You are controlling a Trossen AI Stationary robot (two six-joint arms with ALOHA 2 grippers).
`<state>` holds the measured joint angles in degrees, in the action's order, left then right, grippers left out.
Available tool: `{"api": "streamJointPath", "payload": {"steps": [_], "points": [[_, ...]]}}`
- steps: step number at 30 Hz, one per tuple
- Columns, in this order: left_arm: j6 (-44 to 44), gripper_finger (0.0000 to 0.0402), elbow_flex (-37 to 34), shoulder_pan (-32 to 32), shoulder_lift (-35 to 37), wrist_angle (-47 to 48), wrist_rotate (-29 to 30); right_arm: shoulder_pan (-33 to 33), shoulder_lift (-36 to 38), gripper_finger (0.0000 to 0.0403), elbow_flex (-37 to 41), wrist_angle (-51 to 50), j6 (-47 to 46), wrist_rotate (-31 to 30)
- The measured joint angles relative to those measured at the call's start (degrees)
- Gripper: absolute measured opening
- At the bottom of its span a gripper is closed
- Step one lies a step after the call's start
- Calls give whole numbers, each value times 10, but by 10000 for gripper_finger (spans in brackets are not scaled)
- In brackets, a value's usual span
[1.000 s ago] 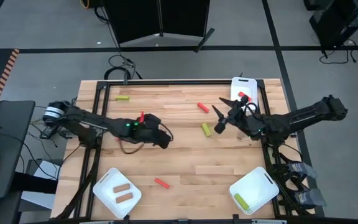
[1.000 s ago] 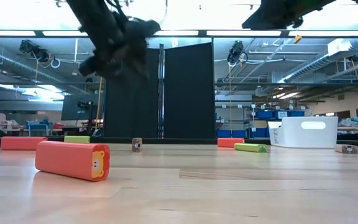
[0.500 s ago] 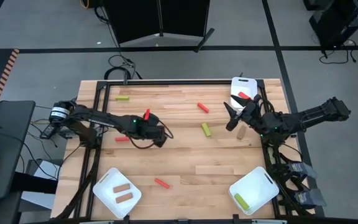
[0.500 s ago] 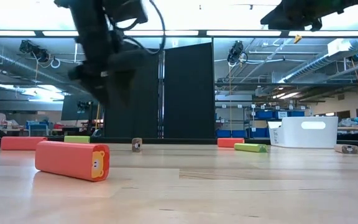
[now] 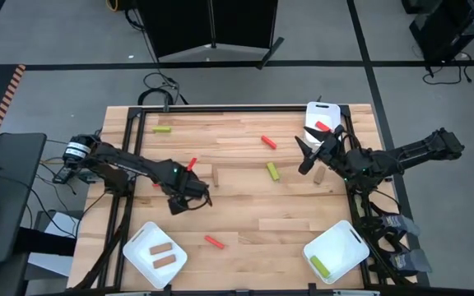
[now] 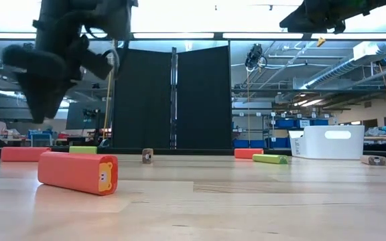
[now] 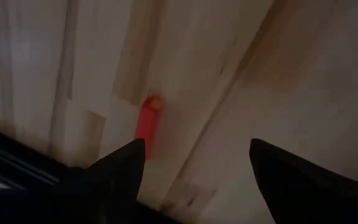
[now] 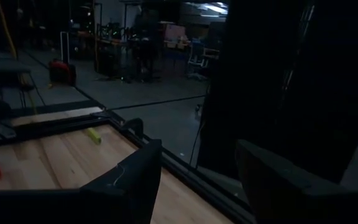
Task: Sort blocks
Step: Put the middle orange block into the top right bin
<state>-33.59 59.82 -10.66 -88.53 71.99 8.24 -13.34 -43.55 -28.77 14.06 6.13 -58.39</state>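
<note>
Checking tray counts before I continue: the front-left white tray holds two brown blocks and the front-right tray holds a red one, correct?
Not quite. The front-right tray holds a yellow-green block, not a red one, as the high view shows. The front-left tray does hold two brown blocks.

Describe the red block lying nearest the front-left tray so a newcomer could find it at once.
Start at the white tray holding two brown blocks, at the table's front-left corner. Just beside it, toward the table's middle, lies a short red block on bare wood. It is the only block between the two front trays.

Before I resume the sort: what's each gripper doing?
Left gripper: open, holding nothing, above the table.
Right gripper: open, holding nothing, raised.
</note>
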Motion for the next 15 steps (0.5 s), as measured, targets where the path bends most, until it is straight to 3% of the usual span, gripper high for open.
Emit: {"api": "streamJointPath", "payload": {"steps": [10,15], "points": [[65,296,-64,10,0,6,-4,0,-4,215,0,5,-4,26],[87,296,-98,24,0,-39,-5,0,-4,210,0,9,-4,26]]}}
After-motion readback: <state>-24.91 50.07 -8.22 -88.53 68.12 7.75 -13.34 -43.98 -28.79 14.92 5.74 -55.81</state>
